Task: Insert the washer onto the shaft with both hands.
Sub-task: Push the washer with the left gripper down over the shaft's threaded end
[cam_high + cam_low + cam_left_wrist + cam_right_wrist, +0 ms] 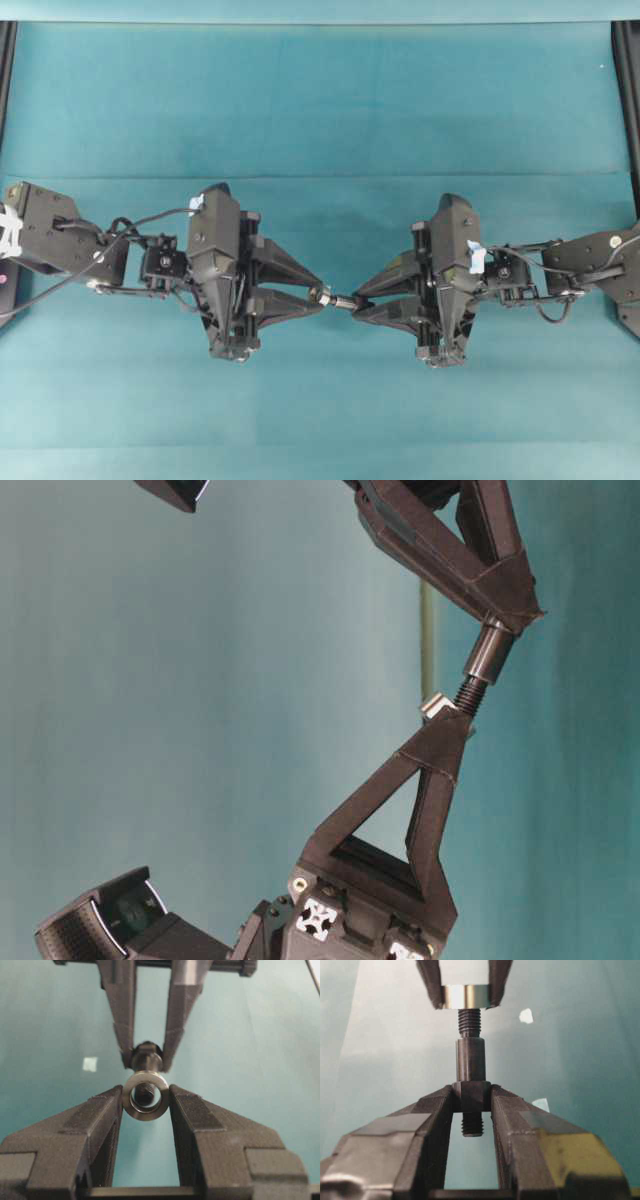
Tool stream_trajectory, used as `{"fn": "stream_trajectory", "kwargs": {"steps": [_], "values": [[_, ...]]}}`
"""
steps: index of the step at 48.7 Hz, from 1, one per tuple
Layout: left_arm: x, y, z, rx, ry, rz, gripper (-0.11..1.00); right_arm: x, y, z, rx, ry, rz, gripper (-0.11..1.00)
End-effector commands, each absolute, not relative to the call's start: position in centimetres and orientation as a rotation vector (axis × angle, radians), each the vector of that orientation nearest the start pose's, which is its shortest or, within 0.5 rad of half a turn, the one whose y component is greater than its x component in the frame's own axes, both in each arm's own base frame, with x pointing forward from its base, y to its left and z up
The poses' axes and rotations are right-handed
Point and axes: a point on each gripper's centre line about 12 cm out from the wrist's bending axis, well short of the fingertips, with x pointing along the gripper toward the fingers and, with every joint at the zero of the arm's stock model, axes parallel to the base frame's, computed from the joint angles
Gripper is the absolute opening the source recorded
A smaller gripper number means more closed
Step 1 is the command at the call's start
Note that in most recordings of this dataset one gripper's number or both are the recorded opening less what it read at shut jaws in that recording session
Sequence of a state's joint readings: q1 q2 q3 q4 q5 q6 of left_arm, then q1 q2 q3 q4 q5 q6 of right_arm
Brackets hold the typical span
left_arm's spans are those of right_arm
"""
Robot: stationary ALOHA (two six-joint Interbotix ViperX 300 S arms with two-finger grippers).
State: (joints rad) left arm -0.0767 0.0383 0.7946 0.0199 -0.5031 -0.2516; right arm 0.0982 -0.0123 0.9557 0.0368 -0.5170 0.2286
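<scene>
Above the middle of the teal tabletop (320,110), the 2 claws meet tip to tip, both raised clear of the surface. Left claw (318,293) is clamped on the washer (145,1095), a silvery ring pinched edge-on between its tips; right claw (358,301) is closed tight on the thick middle of the shaft (470,1066), a dark stepped rod. Threaded end of the shaft sits at the washer's hole and shows through it, seen from the left wrist.

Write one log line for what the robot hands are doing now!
left gripper: holds washer | right gripper: holds shaft | shaft tip entering washer
</scene>
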Motion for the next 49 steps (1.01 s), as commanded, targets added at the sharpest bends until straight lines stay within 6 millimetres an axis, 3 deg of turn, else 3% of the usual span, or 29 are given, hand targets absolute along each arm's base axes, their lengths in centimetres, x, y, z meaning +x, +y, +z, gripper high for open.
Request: {"fn": "stream_trajectory", "kwargs": {"steps": [1, 49], "values": [[38.6, -3.3, 17.1, -0.229, 0.313, -0.054, 0.36, 34.3, 3.2, 14.4, 0.236, 0.399, 0.028, 0.00], [40.1, -4.0, 16.2, -0.231, 0.333, -0.064, 0.36, 35.2, 3.3, 15.0, 0.237, 0.358, 0.032, 0.00]]}}
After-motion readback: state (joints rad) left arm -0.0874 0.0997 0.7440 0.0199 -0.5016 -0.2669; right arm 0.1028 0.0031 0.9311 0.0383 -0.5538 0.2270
